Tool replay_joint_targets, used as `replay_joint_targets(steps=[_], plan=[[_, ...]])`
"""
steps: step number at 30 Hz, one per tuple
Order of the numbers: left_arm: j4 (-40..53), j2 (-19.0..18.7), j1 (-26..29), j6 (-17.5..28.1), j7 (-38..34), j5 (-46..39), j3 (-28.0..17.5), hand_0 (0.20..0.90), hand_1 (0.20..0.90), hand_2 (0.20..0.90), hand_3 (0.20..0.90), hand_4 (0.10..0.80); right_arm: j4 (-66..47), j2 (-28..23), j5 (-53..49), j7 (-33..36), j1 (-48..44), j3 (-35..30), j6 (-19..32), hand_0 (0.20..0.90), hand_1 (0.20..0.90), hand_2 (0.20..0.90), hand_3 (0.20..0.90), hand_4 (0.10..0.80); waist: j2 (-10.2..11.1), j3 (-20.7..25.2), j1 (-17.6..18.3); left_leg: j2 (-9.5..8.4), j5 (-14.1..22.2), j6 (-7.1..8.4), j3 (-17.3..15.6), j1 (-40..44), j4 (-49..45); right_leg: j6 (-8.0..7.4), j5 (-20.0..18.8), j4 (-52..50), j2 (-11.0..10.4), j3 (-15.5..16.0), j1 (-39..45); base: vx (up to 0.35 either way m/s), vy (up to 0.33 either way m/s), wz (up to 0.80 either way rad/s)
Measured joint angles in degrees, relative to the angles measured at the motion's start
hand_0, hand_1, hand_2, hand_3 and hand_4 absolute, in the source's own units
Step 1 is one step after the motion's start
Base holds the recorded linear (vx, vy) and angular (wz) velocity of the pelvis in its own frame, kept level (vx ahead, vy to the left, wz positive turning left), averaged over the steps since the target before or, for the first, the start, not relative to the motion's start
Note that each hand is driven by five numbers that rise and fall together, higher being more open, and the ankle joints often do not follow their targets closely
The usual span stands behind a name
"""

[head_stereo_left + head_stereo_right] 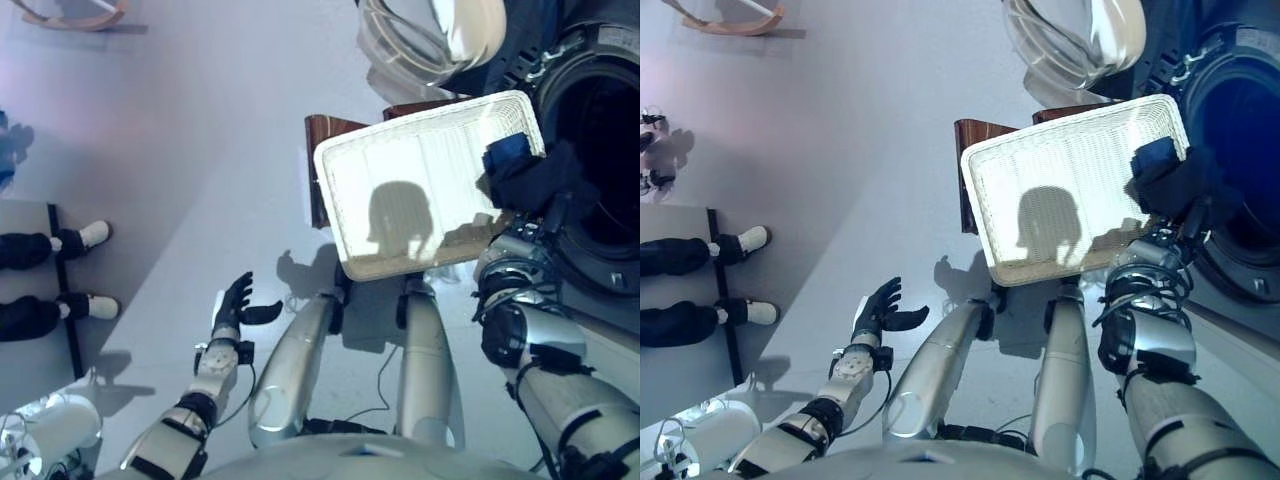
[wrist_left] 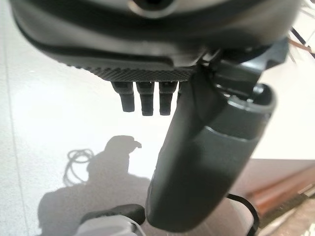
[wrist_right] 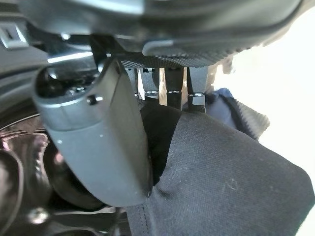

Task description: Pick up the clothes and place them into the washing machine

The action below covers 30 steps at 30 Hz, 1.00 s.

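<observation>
The white wicker basket (image 1: pixel 400 170) sits on the dark brown box (image 1: pixel 326 131), its right edge against the washing machine's round opening (image 1: pixel 606 140). A dark garment (image 1: pixel 535 182) with a blue piece (image 1: pixel 508 155) hangs at that edge, by the opening. In the right wrist view, my right hand (image 3: pixel 98 142) has its thumb and fingers pinched on the dark garment (image 3: pixel 226 187). My left hand (image 1: pixel 236 302) hangs at the left over the floor, fingers spread and empty; it also shows in the left wrist view (image 2: pixel 197 162).
The machine's glass door (image 1: pixel 432 35) stands open above the basket. A person's legs in white shoes (image 1: pixel 62 240) are at the left by a dark rail. A wooden piece (image 1: pixel 70 14) lies at the far top left. A white object (image 1: pixel 60 430) is at the lower left.
</observation>
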<state>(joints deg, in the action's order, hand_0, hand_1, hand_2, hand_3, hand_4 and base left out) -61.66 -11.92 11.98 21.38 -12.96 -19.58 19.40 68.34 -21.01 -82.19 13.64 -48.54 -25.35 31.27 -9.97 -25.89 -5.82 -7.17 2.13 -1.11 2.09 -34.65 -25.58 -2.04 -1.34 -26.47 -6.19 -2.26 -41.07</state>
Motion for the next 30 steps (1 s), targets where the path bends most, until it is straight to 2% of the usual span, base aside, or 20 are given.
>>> replay_joint_targets(steps=[1,2,3,8,10,14,17,20,27,28,29,30], plan=[[0.04,-0.09,-0.11,-0.02,0.15,0.01,0.01,0.900,0.900,0.900,0.900,0.800,0.00,-0.43,-0.57,0.03,-0.56,-0.89,0.44,0.300,0.300,0.300,0.300,0.400,-0.06,0.03,-0.33,0.18,-0.30,-0.28,-0.39,-0.31,-0.31,-0.27,0.41,-2.42,-0.09,0.00,-0.80,0.056,0.009,0.17],[0.20,-0.26,-0.34,0.07,0.15,0.01,0.05,0.900,0.900,0.900,0.900,0.800,0.00,-0.77,-1.45,0.09,-1.31,-1.96,1.50,0.300,0.300,0.300,0.300,0.400,-0.29,0.22,-0.46,0.15,-0.21,-0.24,-0.61,-0.99,-1.44,2.27,4.45,-10.25,-0.12,-0.02,-2.35,0.056,0.009,0.35],[0.29,-0.37,-0.44,0.07,0.21,0.04,0.09,0.900,0.900,0.900,0.900,0.800,0.00,-1.31,-2.37,0.16,-2.23,-2.23,2.75,0.300,0.300,0.300,0.300,0.400,-0.43,0.49,-0.21,-0.54,0.23,0.53,-0.94,-1.80,-2.69,1.72,8.81,-11.64,-0.37,0.33,-2.70,0.059,0.014,0.31],[0.36,0.09,-2.27,-0.15,0.79,0.91,1.18,0.900,0.900,0.900,0.900,0.800,0.03,-4.26,-3.49,1.63,-4.57,-1.92,2.93,0.300,0.300,0.300,0.300,0.400,-2.63,1.63,-1.56,-0.90,0.07,1.01,1.42,-2.17,-0.93,1.56,7.58,-9.22,0.99,0.21,-3.26,0.081,0.031,-0.11],[0.40,0.27,-2.86,-0.15,0.97,1.20,1.20,0.900,0.900,0.900,0.900,0.800,0.03,-6.21,-3.90,2.48,-4.83,-1.88,3.24,0.300,0.300,0.300,0.300,0.400,-2.67,1.64,-1.99,-0.89,-1.10,1.62,1.41,-0.94,0.79,2.13,6.75,-8.56,0.82,0.30,-2.75,0.062,0.021,-0.28],[1.48,0.33,-2.85,0.10,0.97,1.25,1.19,0.900,0.900,0.900,0.900,0.800,0.03,-10.56,-3.95,4.30,-5.57,-2.26,5.19,0.300,0.300,0.300,0.300,0.400,-3.12,1.83,-1.83,-0.96,-1.83,1.32,1.19,0.21,2.65,1.99,6.59,-7.92,0.70,-0.34,-2.42,0.085,0.027,-0.04],[1.84,0.77,-2.90,0.11,0.97,1.24,1.26,0.900,0.900,0.900,0.900,0.800,0.04,-13.89,-3.94,6.63,-7.90,-2.86,5.57,0.300,0.300,0.300,0.300,0.400,-4.41,1.84,-1.86,-0.96,-2.43,1.10,1.05,1.90,4.82,2.36,6.27,-6.67,0.76,-0.44,-1.34,0.077,0.021,-0.05],[1.87,1.11,-3.05,0.23,0.96,1.21,1.39,0.900,0.900,0.900,0.900,0.800,0.01,-15.45,-2.48,7.66,-10.16,-1.85,5.96,0.300,0.300,0.300,0.300,0.400,-5.74,2.37,-2.06,-0.90,-2.90,0.90,0.74,3.64,7.31,2.35,6.24,-5.40,0.91,-0.82,-0.34,0.075,0.016,-0.08],[1.91,1.71,-3.80,1.14,1.12,1.00,1.83,0.900,0.900,0.900,0.900,0.800,0.00,-18.33,0.69,8.65,-14.01,1.60,5.77,0.300,0.300,0.300,0.300,0.400,-7.01,3.15,-2.68,-0.57,-3.81,0.76,-0.20,7.22,12.12,2.11,5.94,-2.51,1.94,-2.22,1.65,0.066,0.008,-0.14],[2.06,1.86,-4.12,1.43,1.16,0.98,1.98,0.900,0.900,0.900,0.900,0.800,0.00,-18.24,0.76,8.54,-14.14,2.13,5.76,0.519,0.519,0.519,0.519,0.546,-7.22,3.31,-2.76,-0.15,-3.97,0.77,-0.33,7.59,12.89,2.11,5.45,-1.71,2.12,-2.41,1.87,0.045,0.010,-0.22],[2.27,2.01,-4.24,1.41,1.28,0.91,2.30,0.900,0.900,0.900,0.900,0.800,0.00,-18.26,0.79,8.85,-14.16,2.23,5.66,0.900,0.900,0.900,0.900,0.800,-7.58,3.56,-2.99,0.06,-4.11,0.68,-0.42,7.74,13.60,1.95,5.26,-0.95,2.13,-2.74,1.95,0.063,0.019,-0.26],[2.47,2.19,-4.43,1.44,1.53,0.70,2.30,0.900,0.900,0.900,0.900,0.800,0.00,-18.43,0.93,9.46,-14.21,2.64,5.41,0.900,0.900,0.900,0.900,0.800,-7.77,3.68,-3.24,0.04,-4.50,0.57,-0.61,8.30,14.78,1.79,4.92,-0.21,2.32,-3.28,2.12,0.070,0.014,-0.23]])
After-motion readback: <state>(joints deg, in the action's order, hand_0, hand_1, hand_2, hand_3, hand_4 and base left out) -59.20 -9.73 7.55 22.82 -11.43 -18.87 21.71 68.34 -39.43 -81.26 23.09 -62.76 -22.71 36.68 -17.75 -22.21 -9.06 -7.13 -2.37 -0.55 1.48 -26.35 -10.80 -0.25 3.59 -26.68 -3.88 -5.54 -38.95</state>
